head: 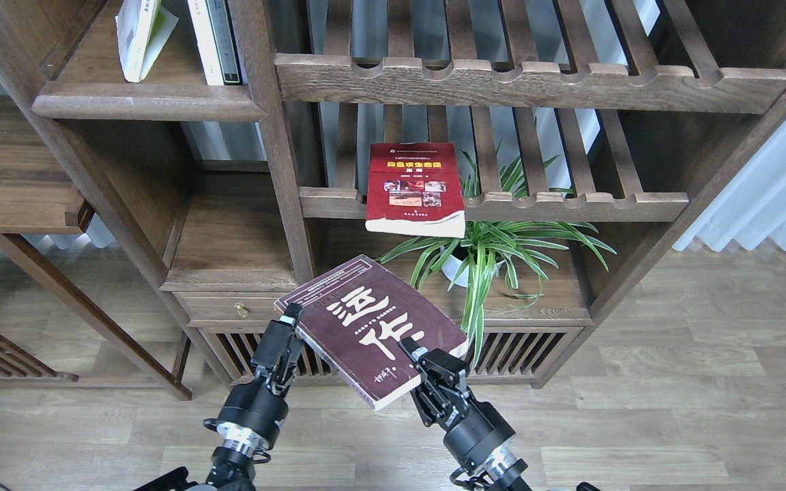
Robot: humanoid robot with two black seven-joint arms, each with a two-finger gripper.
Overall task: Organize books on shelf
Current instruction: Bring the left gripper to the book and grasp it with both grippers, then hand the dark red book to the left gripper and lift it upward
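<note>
The dark maroon book (372, 327) with large white characters is held tilted in the air in front of the bookcase. My left gripper (292, 319) is shut on its left edge. My right gripper (412, 353) is shut on its lower right edge, with one finger on the cover. The bright red book (415, 185) lies flat on a slatted rack and overhangs its front rail. A solid brown shelf board (229, 239) lies bare to the left of the rack, behind the maroon book. Another solid shelf board (147, 106) is at the upper left.
Slim white and green-spined books (212, 41) stand and lean on the upper left board. A potted spider plant (488, 252) sits under the rack, right of the maroon book. A vertical post (284, 177) divides the compartments. A curtain (775, 198) hangs at right.
</note>
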